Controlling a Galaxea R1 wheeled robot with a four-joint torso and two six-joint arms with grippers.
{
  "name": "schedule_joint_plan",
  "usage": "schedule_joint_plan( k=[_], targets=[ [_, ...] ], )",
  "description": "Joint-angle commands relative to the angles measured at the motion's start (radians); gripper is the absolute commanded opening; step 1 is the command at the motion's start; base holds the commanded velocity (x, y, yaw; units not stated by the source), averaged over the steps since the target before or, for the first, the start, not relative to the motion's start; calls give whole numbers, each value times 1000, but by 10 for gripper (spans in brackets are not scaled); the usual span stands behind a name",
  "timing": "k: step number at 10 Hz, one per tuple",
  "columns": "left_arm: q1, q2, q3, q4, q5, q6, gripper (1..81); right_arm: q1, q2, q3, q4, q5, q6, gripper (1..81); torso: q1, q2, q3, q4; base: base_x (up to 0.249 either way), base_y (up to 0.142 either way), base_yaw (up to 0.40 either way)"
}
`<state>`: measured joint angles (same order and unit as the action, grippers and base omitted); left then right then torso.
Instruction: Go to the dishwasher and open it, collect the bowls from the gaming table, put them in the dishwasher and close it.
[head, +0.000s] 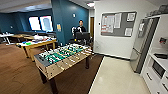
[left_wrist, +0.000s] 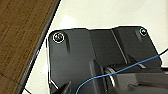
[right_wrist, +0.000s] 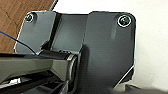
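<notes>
Another table (head: 49, 42), with a white top and a yellow rim, stands at the back left in the head view, beyond the gaming table, which is the table-football table. Small bright things lie on its top, among them a lime-green one (head: 28, 43); they are too blurred to tell apart. The dishwasher is out of view. Both wrist views look down past the robot's own dark plate onto the floor, where brown wood planks (left_wrist: 20, 37) meet pale flooring (left_wrist: 105, 12).
A table-football table (head: 62, 56) with a green field stands just ahead on the wood floor. A person (head: 80, 27) stands behind it by a dark screen (head: 82, 36). At the right are a steel fridge (head: 142, 45), white cabinets (head: 150, 77), a black-fronted microwave (head: 158, 68) and pale open floor (head: 117, 75).
</notes>
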<state>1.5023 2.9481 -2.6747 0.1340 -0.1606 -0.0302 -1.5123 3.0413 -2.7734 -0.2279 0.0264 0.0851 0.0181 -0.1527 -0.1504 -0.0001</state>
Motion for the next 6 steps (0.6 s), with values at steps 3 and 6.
schedule_joint_plan(
  k=[3,6],
  targets=[
    [-52,16,-76,7,50,3,811,53,6,12,-7,-48,-5,811,0,0,0,0,0,0,361],
    [-52,25,-76,9,67,3,811,48,3,9,-24,-48,-5,811,0,0,0,0,0,0,361]
  ],
)
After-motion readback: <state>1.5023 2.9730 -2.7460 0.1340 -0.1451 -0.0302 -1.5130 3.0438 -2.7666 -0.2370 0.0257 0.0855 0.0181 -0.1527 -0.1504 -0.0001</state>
